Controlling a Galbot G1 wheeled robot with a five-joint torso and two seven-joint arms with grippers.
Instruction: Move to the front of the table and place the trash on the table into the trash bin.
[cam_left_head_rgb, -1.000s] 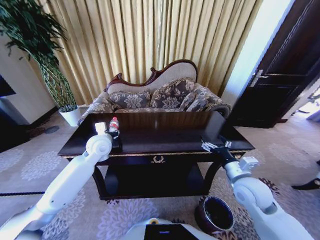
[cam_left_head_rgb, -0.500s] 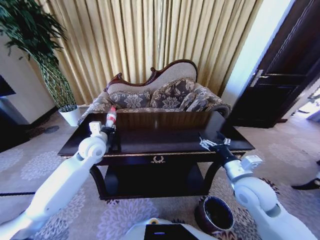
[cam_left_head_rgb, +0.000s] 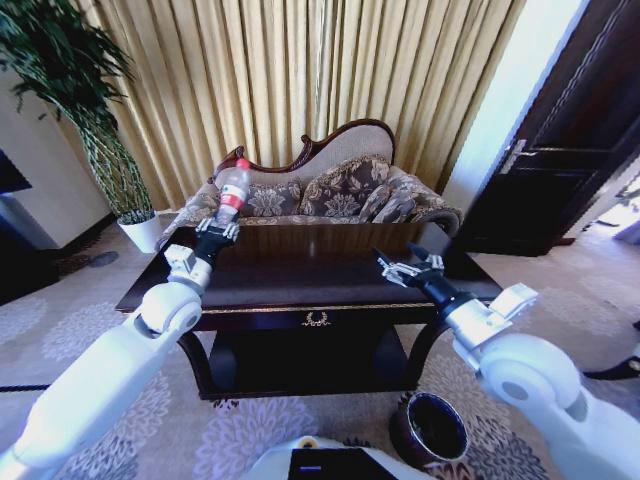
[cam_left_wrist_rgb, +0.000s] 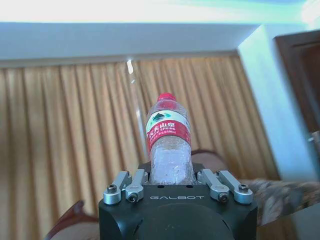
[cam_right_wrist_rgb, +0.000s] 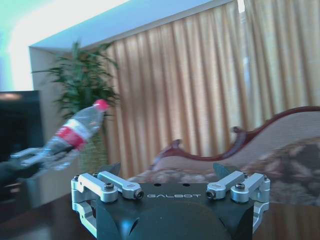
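Head view showed the left gripper (cam_left_head_rgb: 214, 232) clamping the bottle (cam_left_head_rgb: 232, 187) above the worktop (cam_left_head_rgb: 330, 275), presumably for binning; the right gripper (cam_left_head_rgb: 401, 269) hovered, jaws open.

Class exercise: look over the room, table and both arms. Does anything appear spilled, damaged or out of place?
Nothing stands out. The left gripper holds the plastic bottle, capped and uncrushed, above the table. The right gripper hangs open over it, and the trash bin stands upright.

glossy white arms (cam_left_head_rgb: 100, 370), black silver-linked "galbot" grippers (cam_right_wrist_rgb: 170, 192)
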